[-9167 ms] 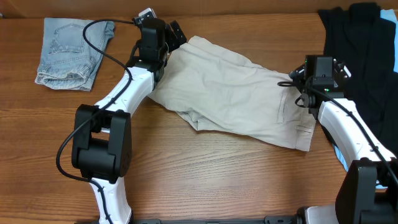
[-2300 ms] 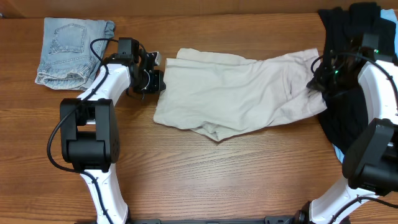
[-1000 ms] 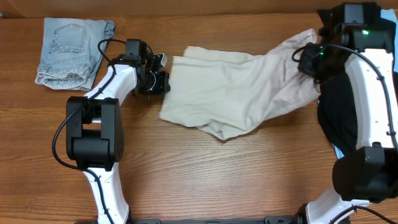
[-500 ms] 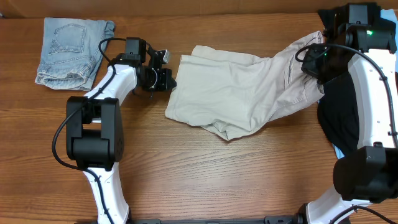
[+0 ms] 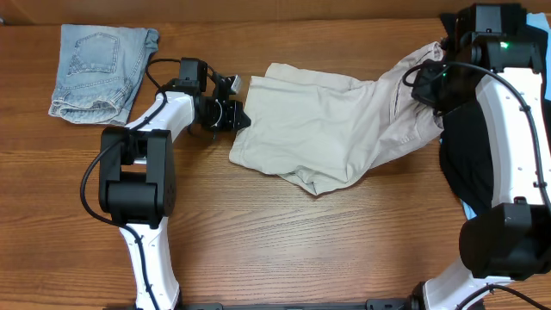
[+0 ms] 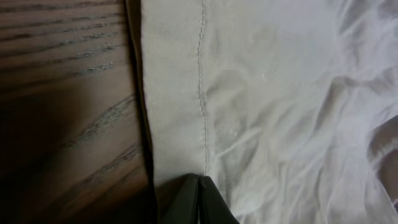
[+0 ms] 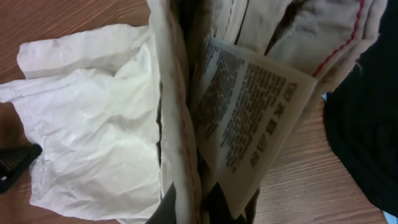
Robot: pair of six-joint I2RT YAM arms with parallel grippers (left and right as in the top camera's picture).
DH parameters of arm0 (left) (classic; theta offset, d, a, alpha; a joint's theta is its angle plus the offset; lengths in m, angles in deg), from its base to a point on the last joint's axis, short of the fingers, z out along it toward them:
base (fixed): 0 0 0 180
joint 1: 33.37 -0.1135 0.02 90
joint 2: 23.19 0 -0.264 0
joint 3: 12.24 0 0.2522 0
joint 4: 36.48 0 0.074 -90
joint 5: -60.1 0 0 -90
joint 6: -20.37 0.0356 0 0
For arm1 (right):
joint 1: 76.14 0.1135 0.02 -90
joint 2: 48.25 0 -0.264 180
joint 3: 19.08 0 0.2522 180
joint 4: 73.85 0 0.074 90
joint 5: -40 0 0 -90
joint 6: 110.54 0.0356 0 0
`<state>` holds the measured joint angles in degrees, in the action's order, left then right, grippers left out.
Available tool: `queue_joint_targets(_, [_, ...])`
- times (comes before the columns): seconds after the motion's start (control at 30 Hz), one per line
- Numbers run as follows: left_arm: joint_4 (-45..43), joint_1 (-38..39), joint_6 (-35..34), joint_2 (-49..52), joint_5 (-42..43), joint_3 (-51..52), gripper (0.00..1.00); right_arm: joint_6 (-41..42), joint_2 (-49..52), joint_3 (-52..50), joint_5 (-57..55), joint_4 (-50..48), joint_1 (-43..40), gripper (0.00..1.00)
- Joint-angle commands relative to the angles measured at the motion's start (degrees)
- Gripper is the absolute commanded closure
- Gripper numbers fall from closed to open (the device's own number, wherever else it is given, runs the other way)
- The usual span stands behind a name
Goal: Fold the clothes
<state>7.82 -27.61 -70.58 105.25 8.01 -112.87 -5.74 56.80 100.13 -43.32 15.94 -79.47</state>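
The large pale beige cotton shorts [image 5: 331, 129] lie spread across the middle of the brown wooden table [image 5: 301, 250], stretched between the two claws. The left claw [image 5: 235, 116] sits low at the garment's left edge with its fingers pressed together on the cloth. In the left wrist view the dark tips meet with no gap on the hem, right at the foot of a stitched seam [image 6: 201, 93] that runs straight away from them. Bare wood lies just to the left of the tips and rumpled fabric spreads off to their right. The right claw [image 5: 426, 82] is at the opposite end and holds that end raised off the table, so the cloth climbs from the flat middle up to it. In the right wrist view its fingers are clamped on the thick waistband, which rises directly above them in bunched folds. A white printed label [image 7: 249, 118] hangs tilted just right of the pinched band. The flat part of the shorts lies out to the left of the fingers. Black garments [image 5: 469, 146] are heaped just beyond and beneath the right claw. A folded pair of faded light-blue denim shorts [image 5: 99, 69] rests well to the left of the left claw, apart from the beige cloth.
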Motion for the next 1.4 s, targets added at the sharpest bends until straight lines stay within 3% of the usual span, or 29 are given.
queue_joint_targets(0.0, [0.48, 1.01, 0.94, 4.68, -0.79, 0.63, 0.96, 0.5, -1.88, 1.88, 1.86, -0.57, 1.29, 0.96])
queue_joint_targets(0.2, [-0.39, 1.03, 0.87, 4.76, -0.83, 0.63, 0.96, 5.66, -1.88, 1.88, 4.09, -4.72, 9.27, 0.96])
queue_joint_targets(0.33, [-0.44, 1.03, 0.72, 4.76, -0.85, 0.63, 0.96, 12.22, -1.73, 1.77, -0.24, -9.73, 18.93, 0.96])
queue_joint_targets(0.53, [-0.46, 1.03, 0.7, 4.76, -0.83, 0.63, 0.96, 15.72, 1.4, 1.64, -5.4, -14.34, 28.44, 0.96])
queue_joint_targets(0.83, [-0.39, 1.03, 0.66, 4.76, -0.83, 0.63, 0.95, 18.53, 13.44, 1.62, -6.58, -19.5, 33.73, 0.96])
queue_joint_targets(0.9, [-0.37, 0.94, 0.48, 4.76, -0.81, 0.61, 0.83, 18.75, 15.43, 1.62, -6.56, -21.0, 33.99, 0.94])
queue_joint_targets(0.93, [-0.13, 0.83, 0.2, 4.74, -0.85, 0.52, 0.67, 18.69, 16.46, 1.62, -6.4, -22.21, 34.14, 0.79])
queue_joint_targets(1.03, [3.17, -0.2, -0.28, 4.72, -0.85, -1.38, 0.41, 18.01, 17.49, 1.62, -4.61, -24.72, 34.4, 0.49])
queue_joint_targets(1.1, [7.65, -1.38, -0.35, 4.72, -1.2, -4.26, 0.3, 18.03, 17.53, 1.62, -4.46, -25.27, 34.4, 0.37])
queue_joint_targets(1.2, [15.76, -3.52, -0.35, 4.72, -4.39, -10.03, 0.26, 18.03, 17.25, 1.99, -4.04, -25.24, 34.29, 0.32])
queue_joint_targets(1.37, [32.63, -8.41, -0.61, 4.72, -15.3, -23.76, 0.23, 18.01, 14.84, 2.75, 0.37, -24.61, 32.13, 0.3])
